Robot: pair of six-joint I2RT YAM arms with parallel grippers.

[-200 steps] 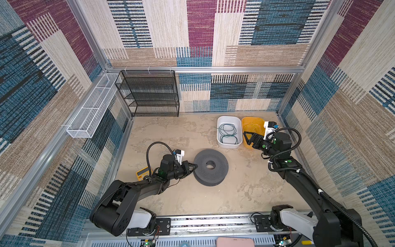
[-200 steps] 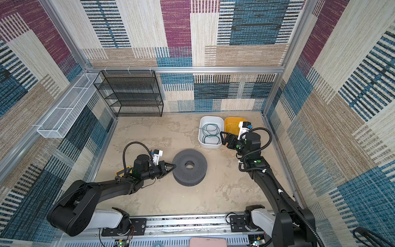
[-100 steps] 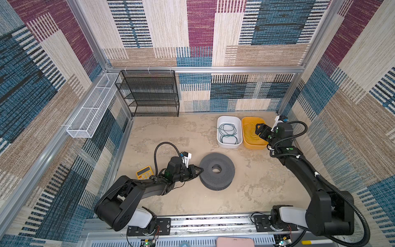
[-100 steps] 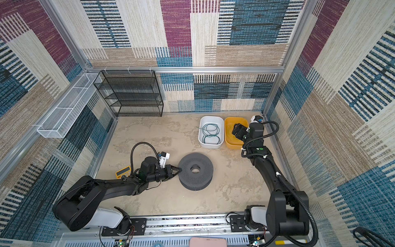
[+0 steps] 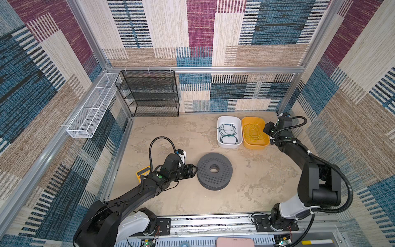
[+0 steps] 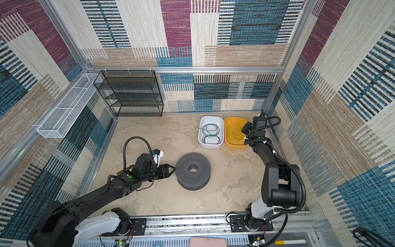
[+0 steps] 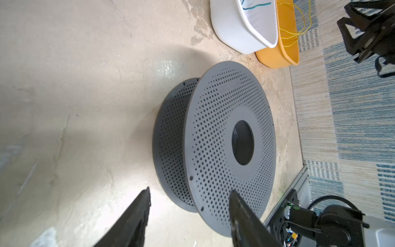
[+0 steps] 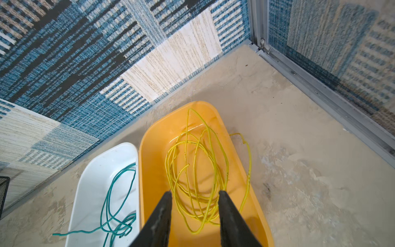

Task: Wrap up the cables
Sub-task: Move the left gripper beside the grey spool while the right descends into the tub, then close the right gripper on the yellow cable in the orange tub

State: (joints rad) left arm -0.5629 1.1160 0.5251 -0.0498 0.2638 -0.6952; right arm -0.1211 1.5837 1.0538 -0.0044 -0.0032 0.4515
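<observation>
Right end effector [image 8: 195, 192] hovers over the yellow cable [image 8: 197, 169], jaws parted and gripping nothing; the loose coil lies in the yellow tub [image 8: 149, 171], one loop hanging outside its rim; left end effector [image 7: 189, 190] stands open at the edge of the perforated spool [image 7: 213, 128] on the table [image 5: 171, 128]; green cable [image 5: 228, 133] lies in the white tub [image 5: 220, 143]. Both wires look light, limp and springy (apt to slip a loose pinch); pinch where strands bunch. Free ends are hard to trace.

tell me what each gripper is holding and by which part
Nothing is held. The left gripper is open at the spool; the right gripper is open over the yellow cable.
</observation>
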